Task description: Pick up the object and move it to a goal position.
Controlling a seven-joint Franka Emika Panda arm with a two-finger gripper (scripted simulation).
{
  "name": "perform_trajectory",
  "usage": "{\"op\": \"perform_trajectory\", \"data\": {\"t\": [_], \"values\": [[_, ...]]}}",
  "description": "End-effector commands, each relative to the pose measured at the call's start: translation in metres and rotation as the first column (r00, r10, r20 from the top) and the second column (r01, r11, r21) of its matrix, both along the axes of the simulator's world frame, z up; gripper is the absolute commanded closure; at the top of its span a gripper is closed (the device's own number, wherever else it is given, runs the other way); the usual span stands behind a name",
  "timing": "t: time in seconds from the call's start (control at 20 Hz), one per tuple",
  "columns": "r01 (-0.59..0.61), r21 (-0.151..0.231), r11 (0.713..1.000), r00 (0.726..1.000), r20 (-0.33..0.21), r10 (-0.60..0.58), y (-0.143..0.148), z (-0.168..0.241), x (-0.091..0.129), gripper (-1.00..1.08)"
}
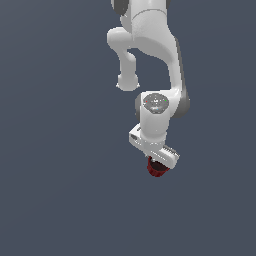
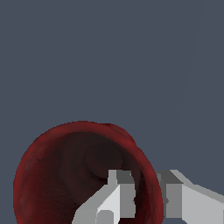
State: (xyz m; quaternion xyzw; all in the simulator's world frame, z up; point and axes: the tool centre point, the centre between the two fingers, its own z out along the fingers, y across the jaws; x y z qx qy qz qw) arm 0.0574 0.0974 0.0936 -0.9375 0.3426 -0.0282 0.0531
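Wrist view: fingers (image 2: pixel 146 197) seemingly clamped on the red cup's (image 2: pixel 52 175) wall.

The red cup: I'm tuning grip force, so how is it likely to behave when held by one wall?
The red cup looks hollow, so probably light. The tool straddles one rim wall, one finger inside; held off-centre, it may pivot. Its round, smooth-looking body would likely roll if dropped sideways.

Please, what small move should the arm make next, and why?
Probably close the claw fully on the red cup wall, then lift. In the wrist view one finger sits inside the cup and the other outside its rim, straddling the wall. Whether the pads already press it I cannot tell.
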Motion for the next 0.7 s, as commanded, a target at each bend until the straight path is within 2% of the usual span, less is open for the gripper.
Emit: {"op": "perform_trajectory", "data": {"t": [0.0,0.3,0.65], "values": [[0.0,0.001,1.0,1.0,0.004,0.0,0.016,0.01,0.008,1.08],[0.0,0.001,1.0,1.0,0.004,0.0,0.037,0.021,0.018,1.08],[-0.001,0.001,1.0,1.0,0.004,0.001,0.039,0.022,0.02,1.08]]}}
